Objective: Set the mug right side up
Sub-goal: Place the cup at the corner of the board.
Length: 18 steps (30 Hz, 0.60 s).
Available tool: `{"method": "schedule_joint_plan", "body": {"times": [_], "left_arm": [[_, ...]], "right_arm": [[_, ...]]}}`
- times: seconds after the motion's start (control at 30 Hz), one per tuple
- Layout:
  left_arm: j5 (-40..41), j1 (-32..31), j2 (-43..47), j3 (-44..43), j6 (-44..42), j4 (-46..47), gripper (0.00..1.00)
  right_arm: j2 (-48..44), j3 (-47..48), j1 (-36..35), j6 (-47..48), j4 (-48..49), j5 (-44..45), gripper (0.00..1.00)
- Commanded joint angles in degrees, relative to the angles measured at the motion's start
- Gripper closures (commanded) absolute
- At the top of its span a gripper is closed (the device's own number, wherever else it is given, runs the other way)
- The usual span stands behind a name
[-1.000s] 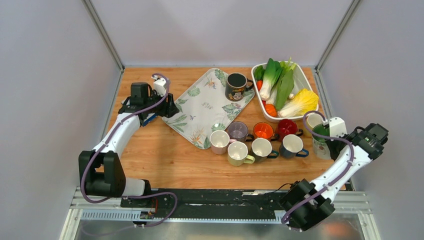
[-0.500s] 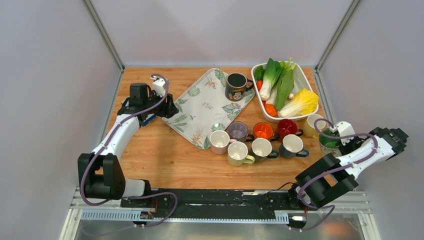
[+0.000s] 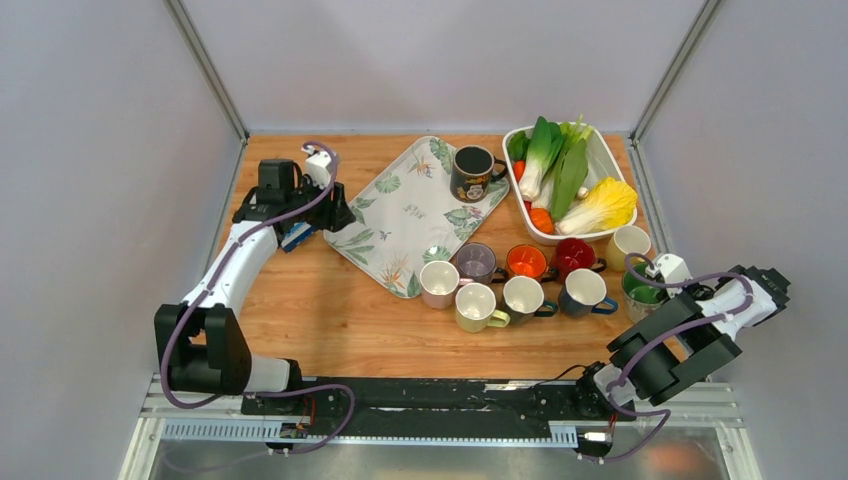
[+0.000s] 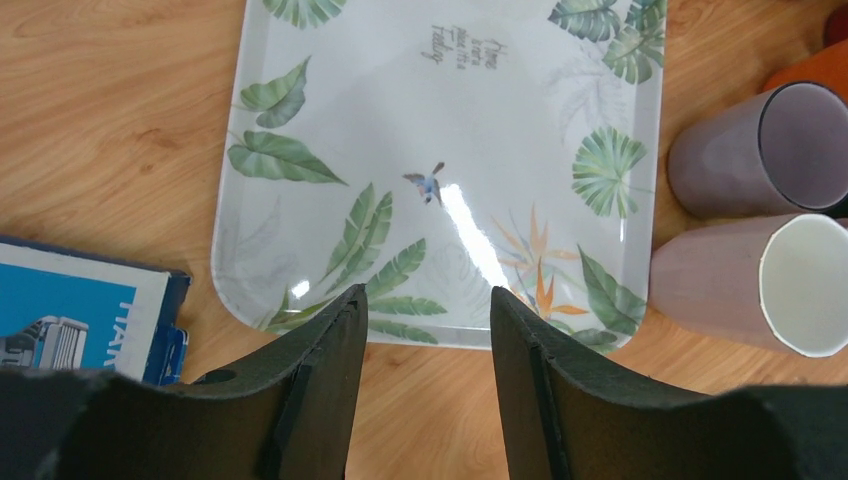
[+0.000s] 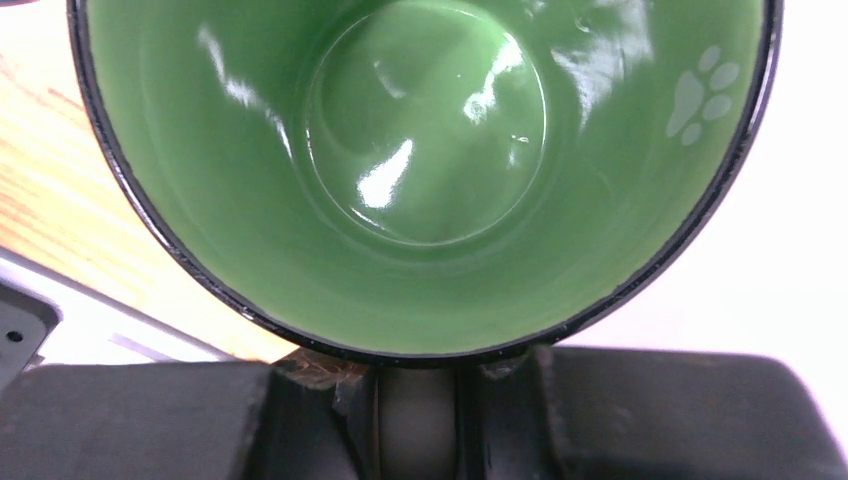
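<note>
at the near right edge of the table (image 3: 330, 320), the right gripper (image 3: 657, 292) is clamped on the green mug (image 3: 640, 292). the mug sits mouth up, its glossy green inside showing from above. in the right wrist view that green inside (image 5: 430, 150) fills the frame, with a pale paw print on the wall, and the right gripper (image 5: 415, 395) has its dark fingers (image 5: 300, 420) closed on what looks like the handle just under the black rim. whether the base rests on the wood i cannot tell.

just left of it stands a near row of upright mugs: a blue mug (image 3: 583, 291), a dark green mug (image 3: 522, 296), a yellow mug (image 3: 476, 305) and a pink mug (image 3: 438, 283). right behind them are a purple mug (image 3: 475, 262), an orange mug (image 3: 526, 261), a red mug (image 3: 573, 256) and a cream mug (image 3: 629, 242).

farther back on the left, the left gripper (image 3: 335, 215) hangs over the near left corner of the leaf-print tray (image 3: 400, 215) with nothing in it. in its wrist view the left gripper (image 4: 428, 310) has its fingers apart above the tray (image 4: 400, 120), a blue box (image 4: 80, 310) lies on the wood beside the tray's corner, and the purple mug (image 4: 760, 150) and pink mug (image 4: 760, 285) show at the right.

at the tray's far corner a black mug (image 3: 470, 173) stands upright. beside it, at the far right, a white dish (image 3: 610, 162) holds leafy vegetables.
</note>
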<state>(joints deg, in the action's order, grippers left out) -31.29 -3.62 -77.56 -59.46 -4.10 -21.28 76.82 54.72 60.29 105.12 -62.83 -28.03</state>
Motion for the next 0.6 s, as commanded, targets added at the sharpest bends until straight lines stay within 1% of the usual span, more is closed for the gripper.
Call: {"method": "schedule_joint_plan", "body": {"times": [0.0,0.23,0.57], "left_arm": [[0.7,0.3,-1.1,-3.3,-4.8,-3.2,0.44],[1.1,0.4,-1.5,-4.3,-5.4,-6.0,0.44],[2.3,0.3,-0.6,-4.3,-5.8,-7.3,0.44]], "right_arm": [[0.6,-0.4,-1.0,1.9,6.5,-7.8,1.00],[5.3,-0.3,-1.2,5.3,7.7,-7.0,1.00],[9.9,-2.3,-2.6,15.4,7.4,-3.2,1.00]]}}
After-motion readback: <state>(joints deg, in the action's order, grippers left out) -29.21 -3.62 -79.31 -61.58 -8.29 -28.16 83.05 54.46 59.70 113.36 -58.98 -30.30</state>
